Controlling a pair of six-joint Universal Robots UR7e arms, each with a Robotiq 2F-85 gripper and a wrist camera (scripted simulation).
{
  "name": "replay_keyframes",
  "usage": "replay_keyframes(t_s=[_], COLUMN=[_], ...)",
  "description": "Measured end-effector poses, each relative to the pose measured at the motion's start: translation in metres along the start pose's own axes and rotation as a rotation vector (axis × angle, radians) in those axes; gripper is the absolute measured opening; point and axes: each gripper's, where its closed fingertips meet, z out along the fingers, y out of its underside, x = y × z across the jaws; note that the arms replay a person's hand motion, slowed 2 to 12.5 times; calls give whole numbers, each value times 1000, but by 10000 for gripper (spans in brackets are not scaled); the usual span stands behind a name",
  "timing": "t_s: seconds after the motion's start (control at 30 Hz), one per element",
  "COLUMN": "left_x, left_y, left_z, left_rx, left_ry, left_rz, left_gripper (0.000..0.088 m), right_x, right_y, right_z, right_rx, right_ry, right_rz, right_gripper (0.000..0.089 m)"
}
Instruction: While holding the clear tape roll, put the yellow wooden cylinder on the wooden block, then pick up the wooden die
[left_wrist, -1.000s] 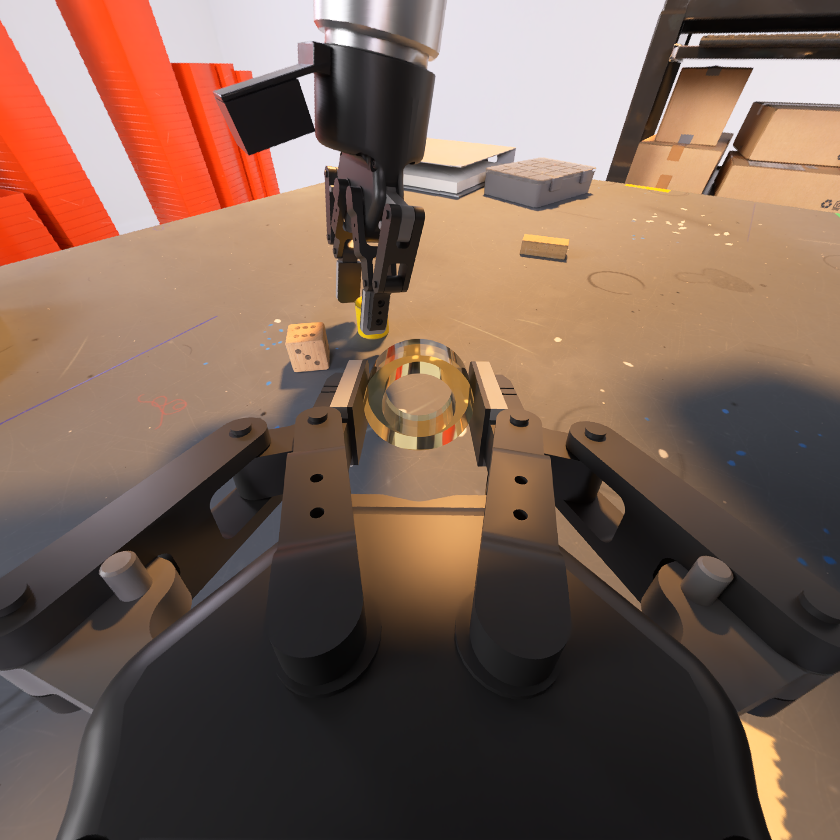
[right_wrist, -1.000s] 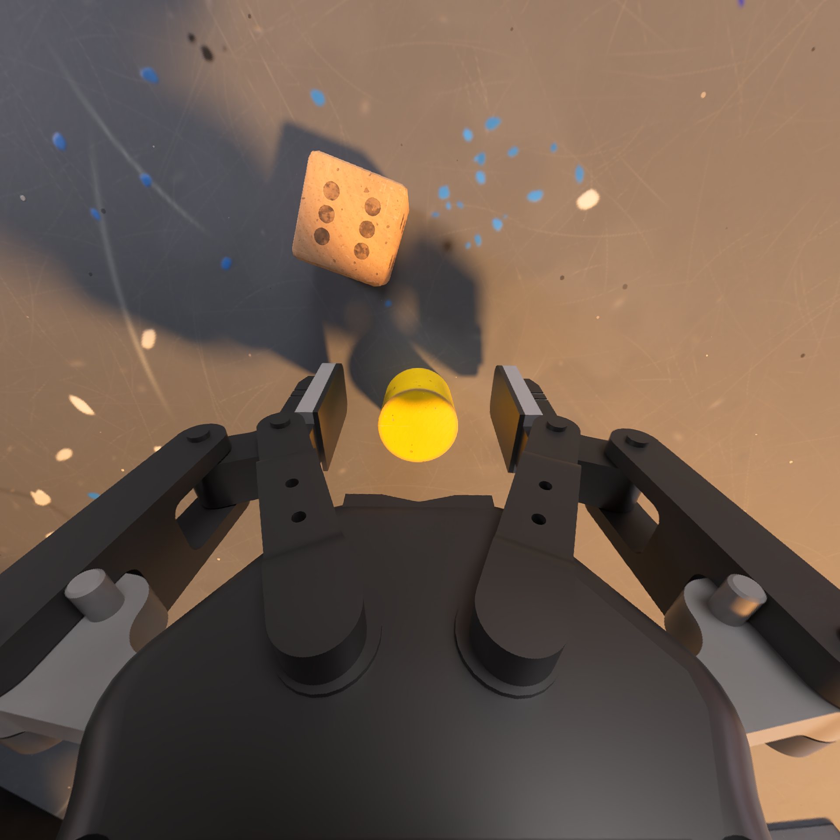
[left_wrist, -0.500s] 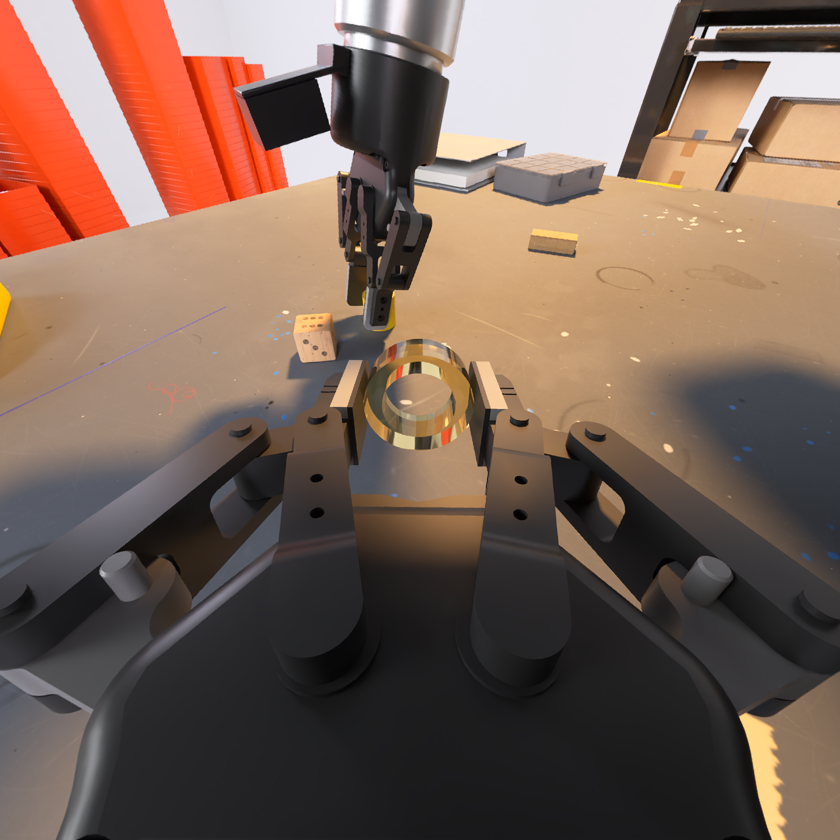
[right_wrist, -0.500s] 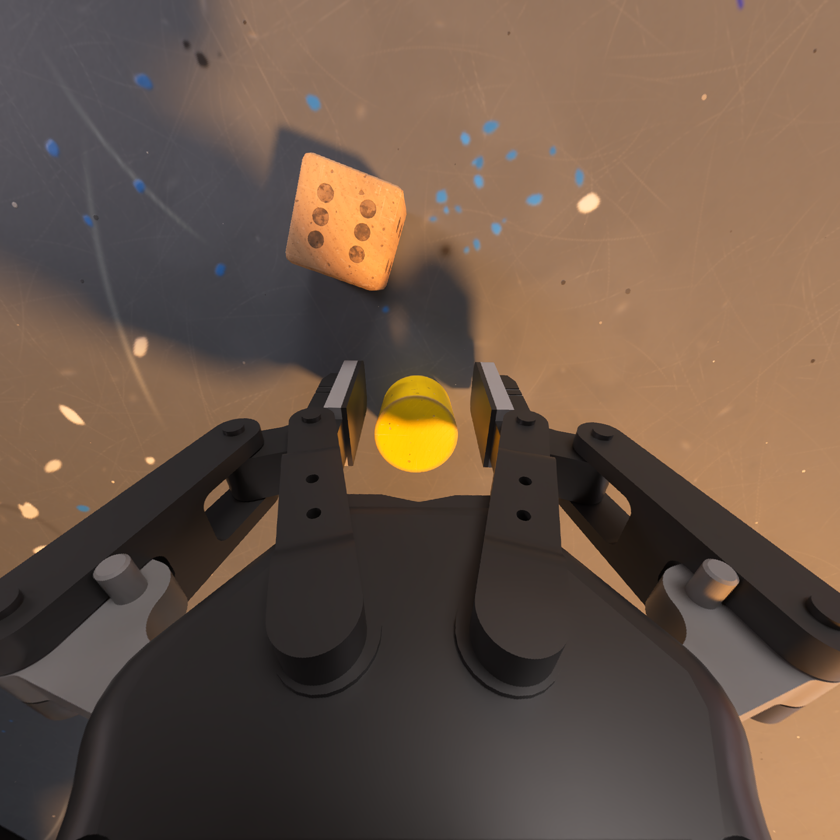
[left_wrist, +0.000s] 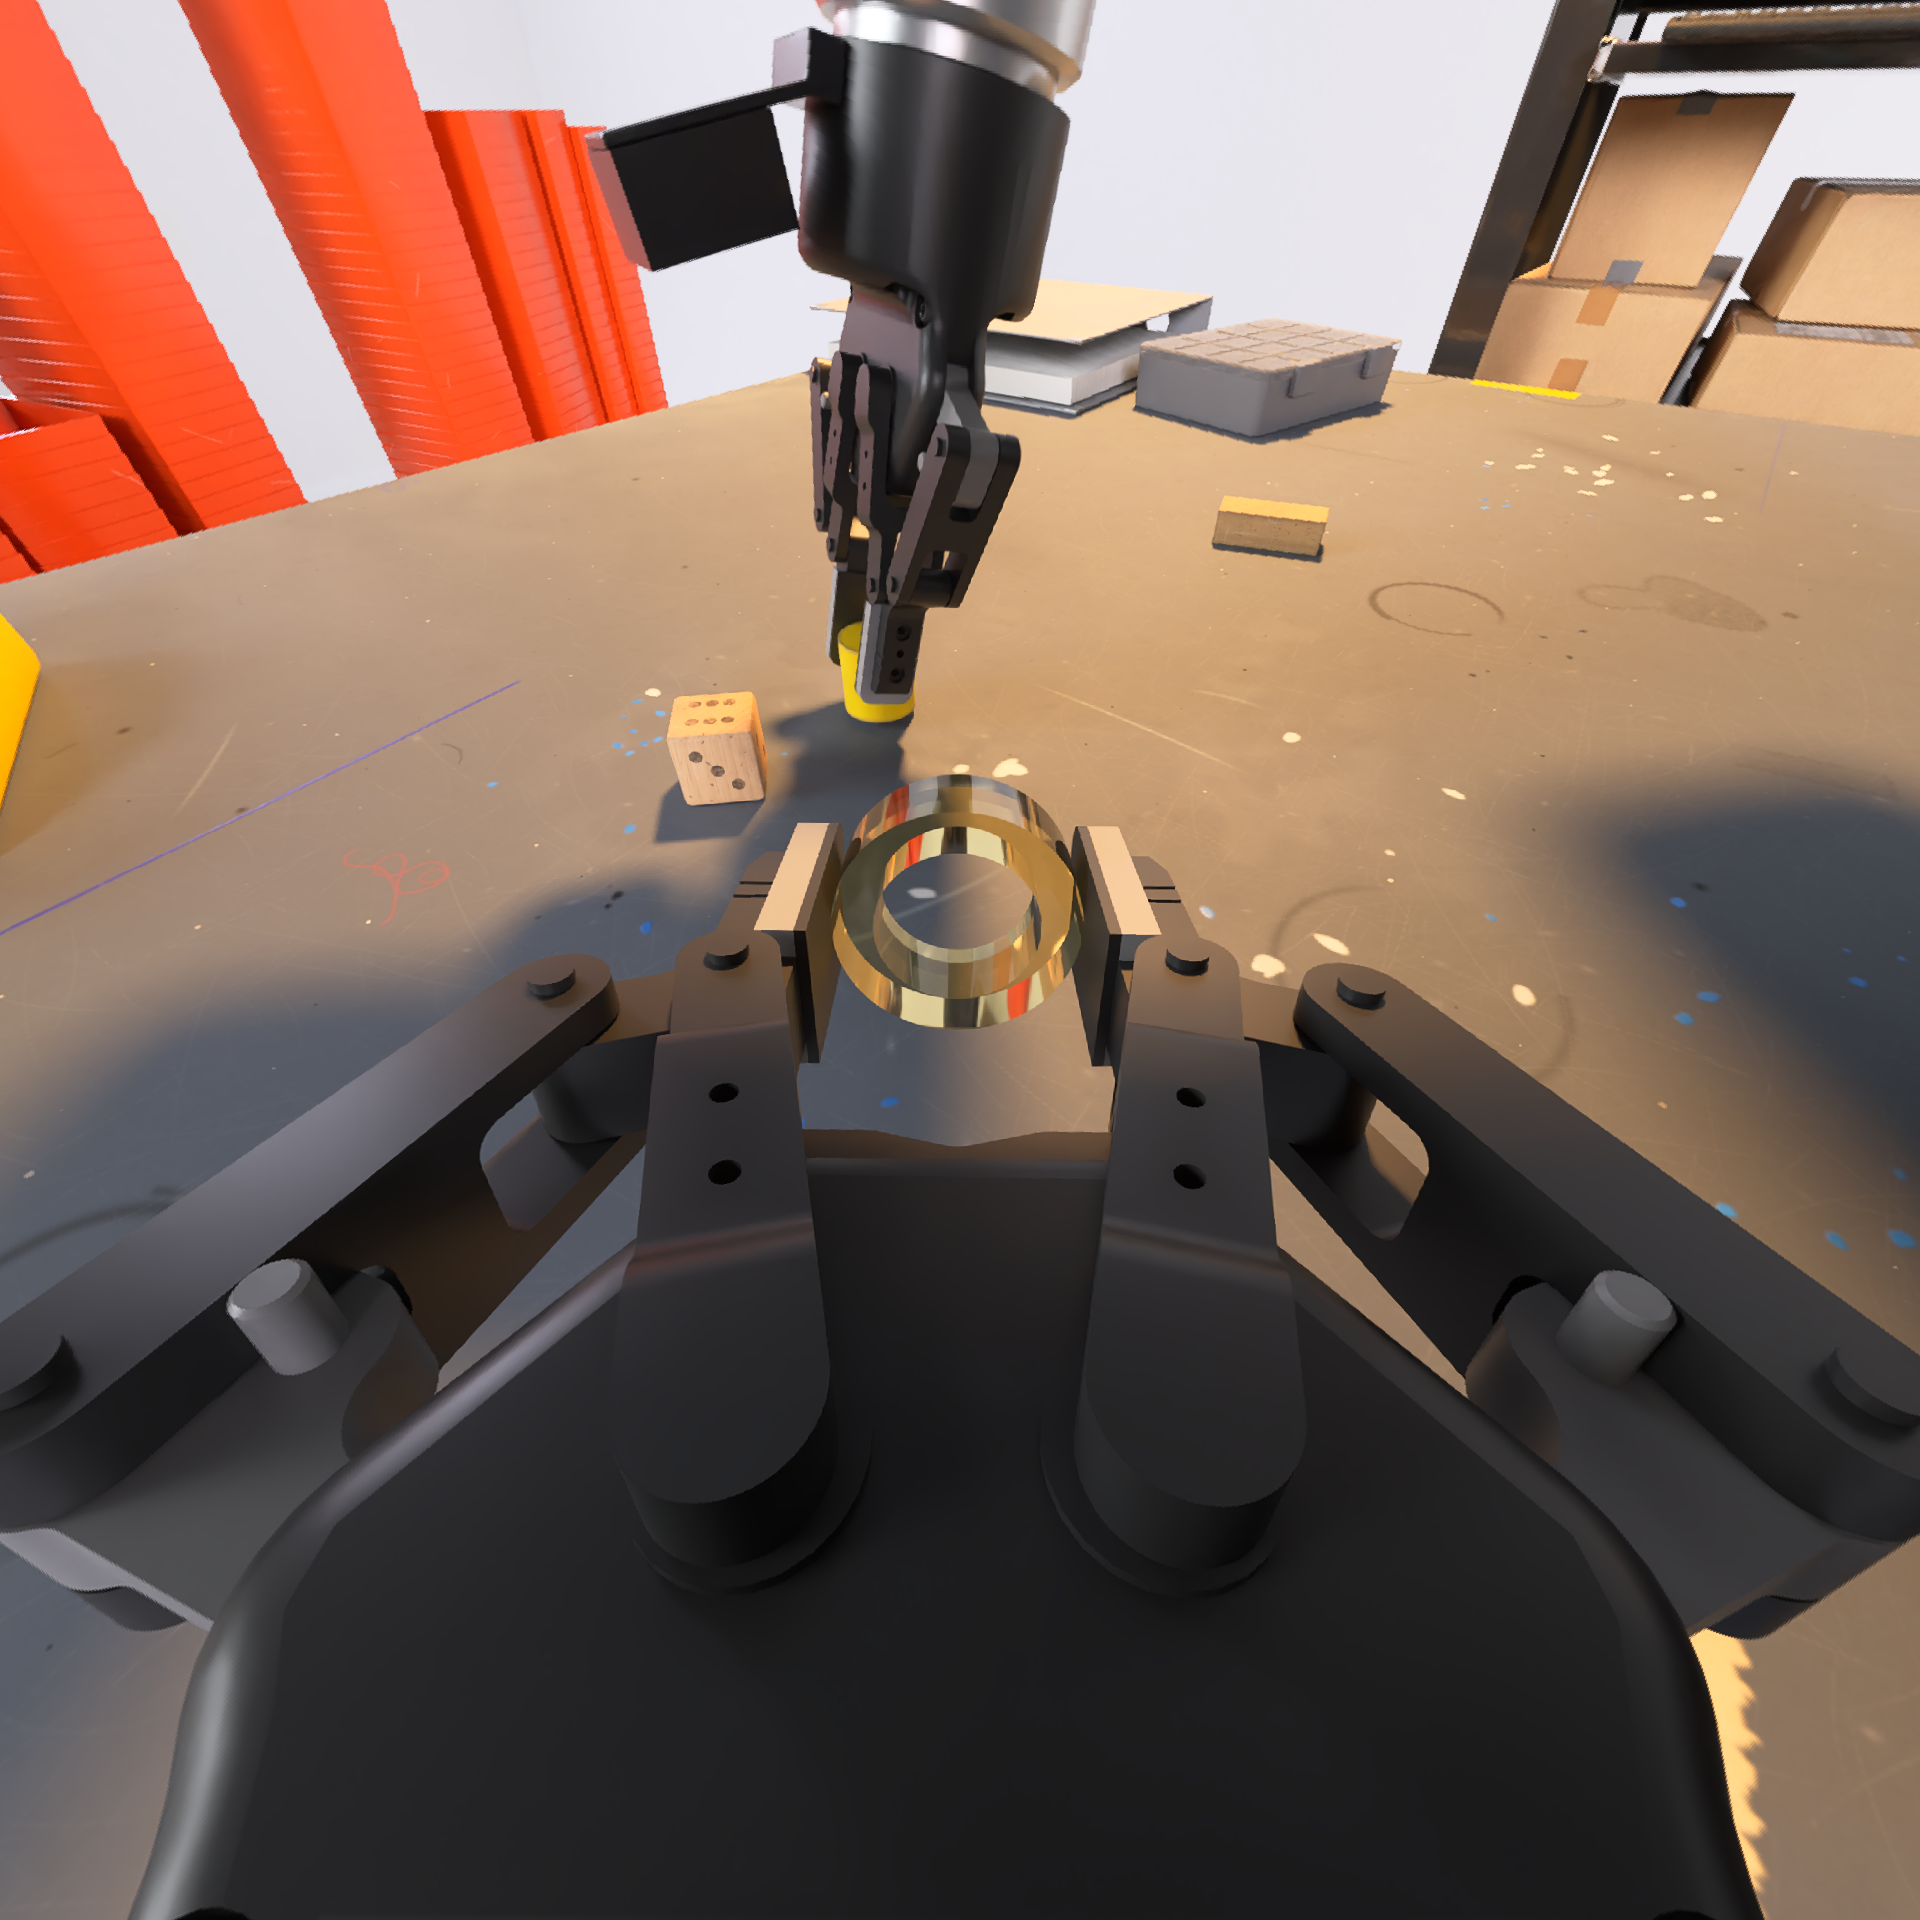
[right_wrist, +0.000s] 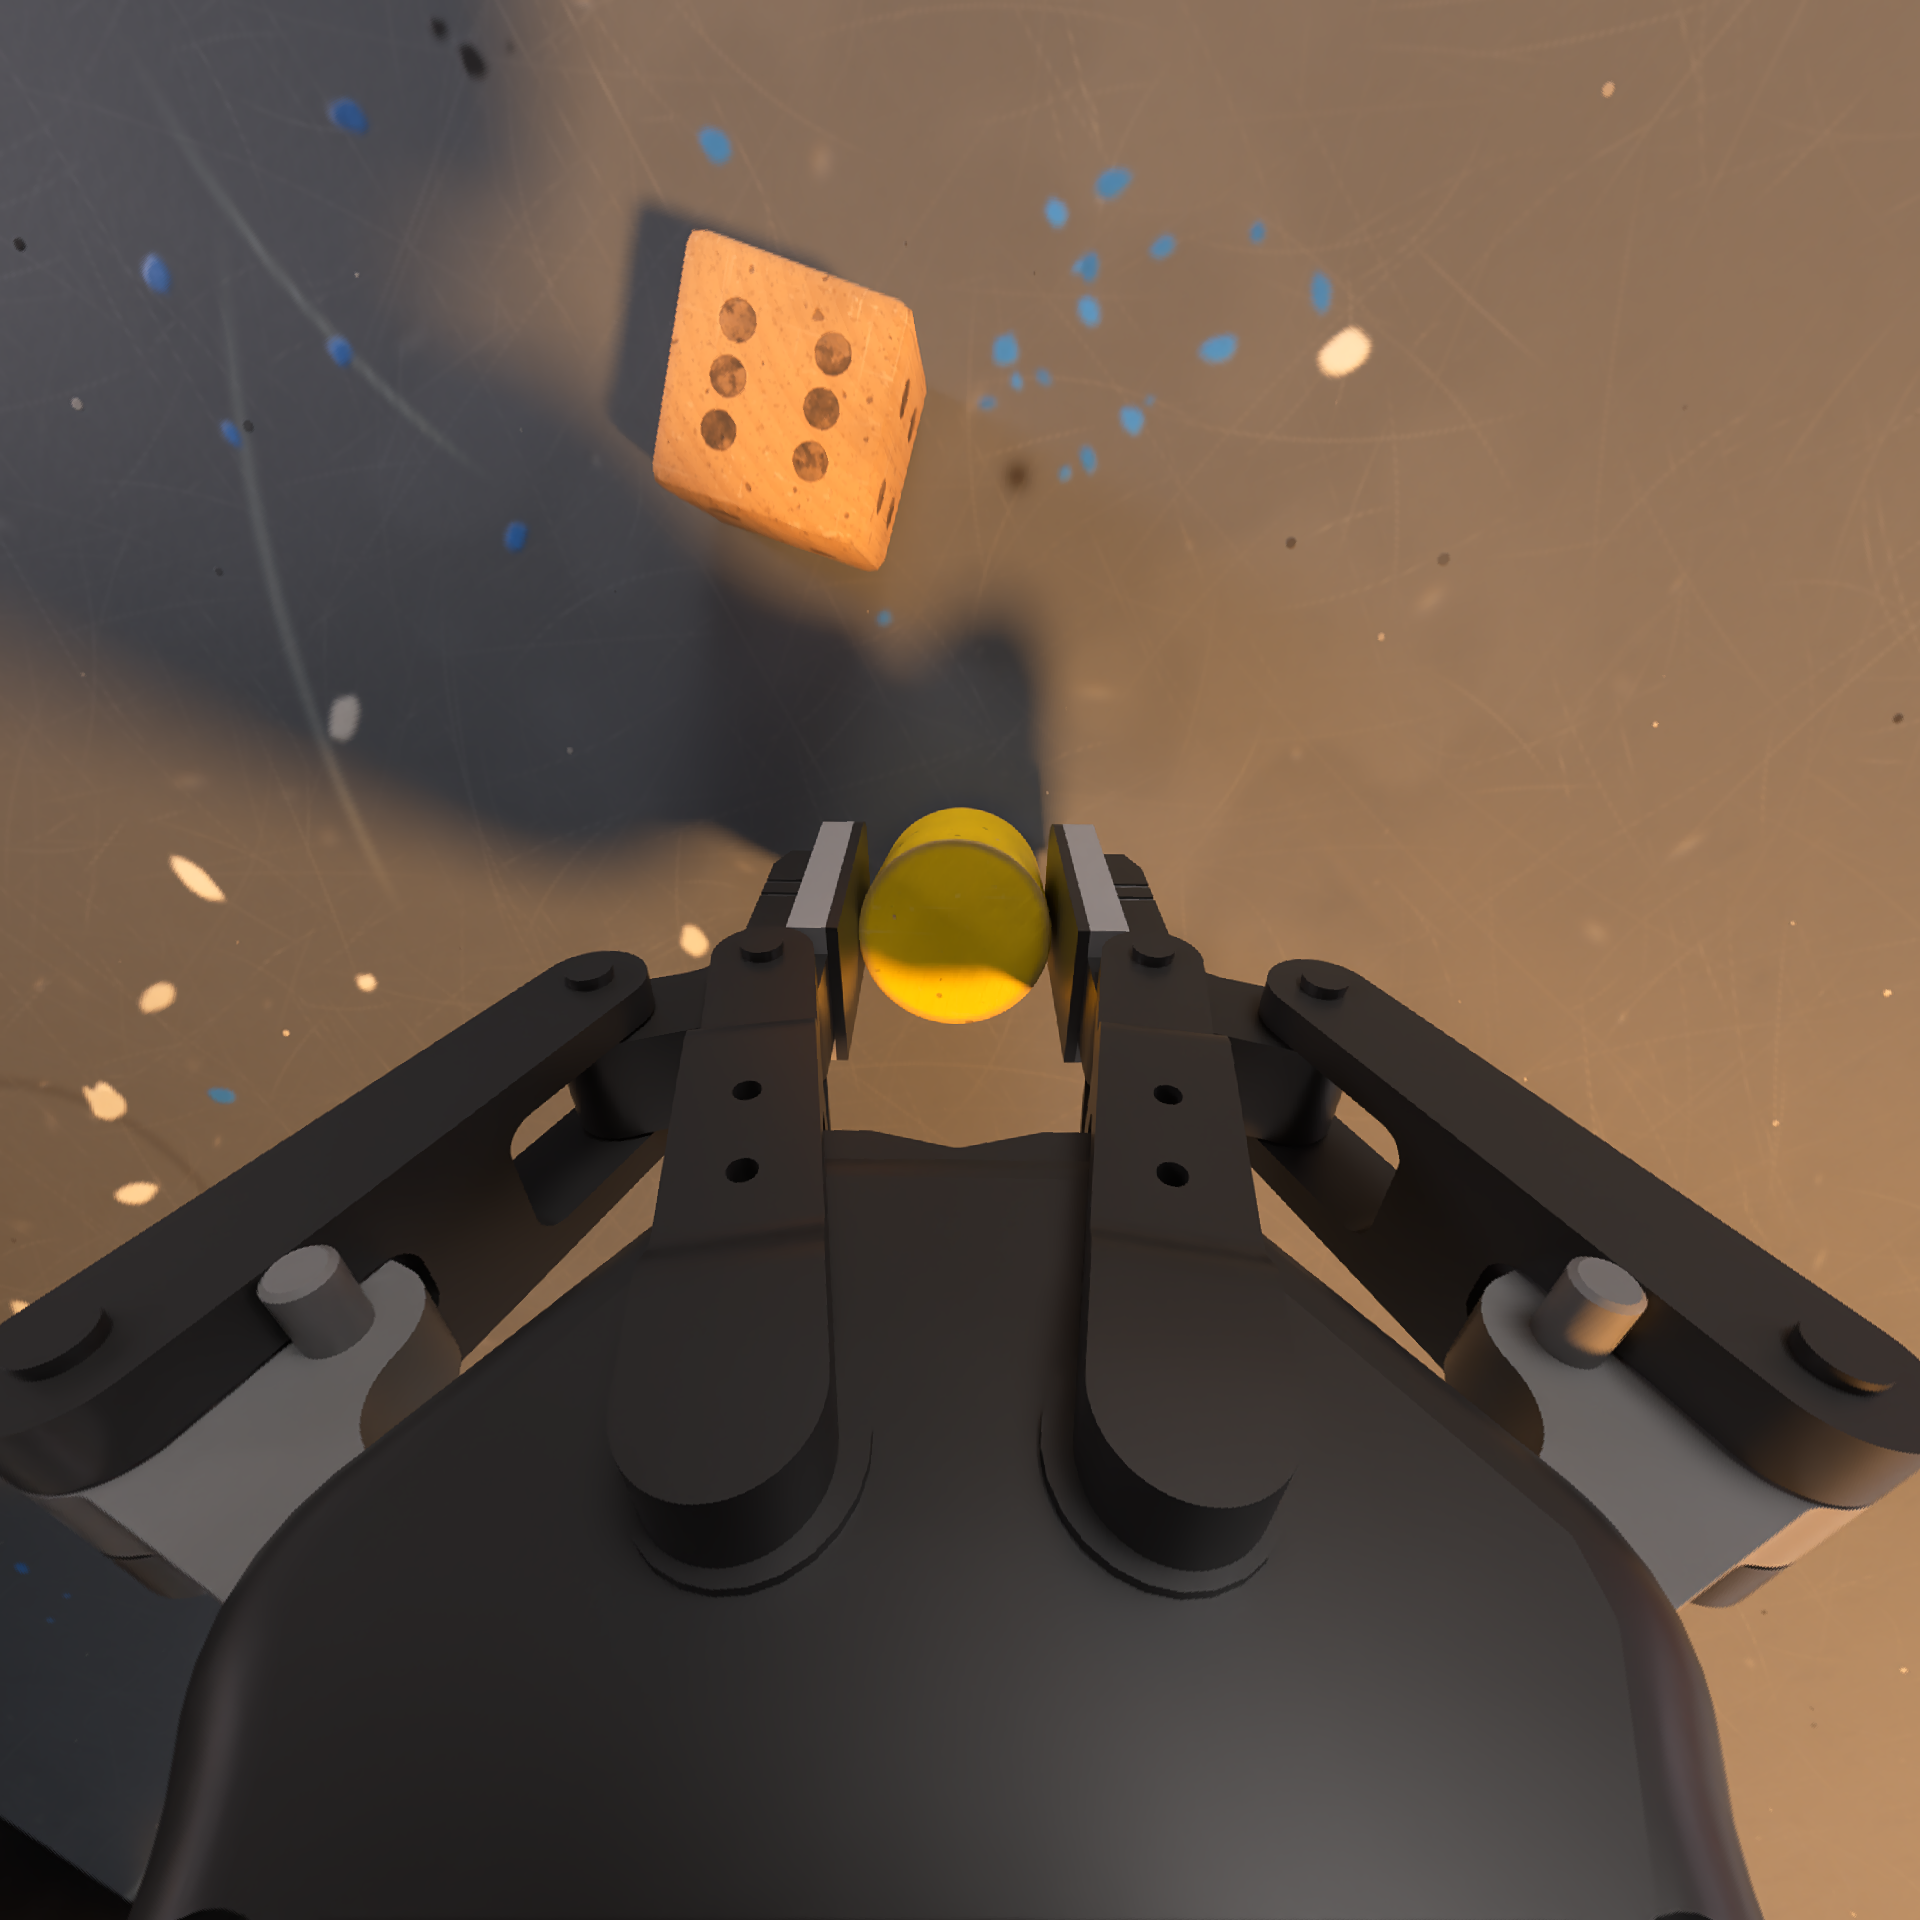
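My left gripper (left_wrist: 956, 894) is shut on the clear tape roll (left_wrist: 954, 902) and holds it above the table. My right gripper (right_wrist: 956, 914) is shut on the yellow wooden cylinder (right_wrist: 956, 920), which stands upright on or just above the table; in the left wrist view the right gripper (left_wrist: 883, 665) points straight down onto the cylinder (left_wrist: 871, 701). The wooden die (right_wrist: 790, 400) lies on the table a little nearer than the cylinder, and left of it in the left wrist view (left_wrist: 717, 746). The wooden block (left_wrist: 1270, 525) lies flat farther back to the right.
A grey case (left_wrist: 1262, 372) and a flat binder (left_wrist: 1081, 338) sit at the table's far edge. Red racks (left_wrist: 312, 260) stand at the left, cardboard boxes on a dark shelf (left_wrist: 1714, 260) at the right. A yellow object (left_wrist: 12, 686) shows at the left edge.
My right gripper has closed from open onto the yellow cylinder. My left gripper has tilted down and turned left a little with the tape roll still in it.
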Motion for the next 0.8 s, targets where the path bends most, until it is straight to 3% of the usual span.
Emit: replay_keyframes(t_s=[0.37,0.6,0.8], left_x=[4,5,6], left_y=[2,3,4], left_z=[-5,-9,-12], left_rx=[-5,-10,-9], left_ry=[-11,-24,-32], left_rz=[9,14,17], left_gripper=[386,386,386], right_x=[7,20,39], right_y=[15,32,55], right_z=[-35,-80,-126], right_rx=[18,34,51], right_ry=[18,64,134], right_rz=[16,40,116], right_gripper=[308,308,308])
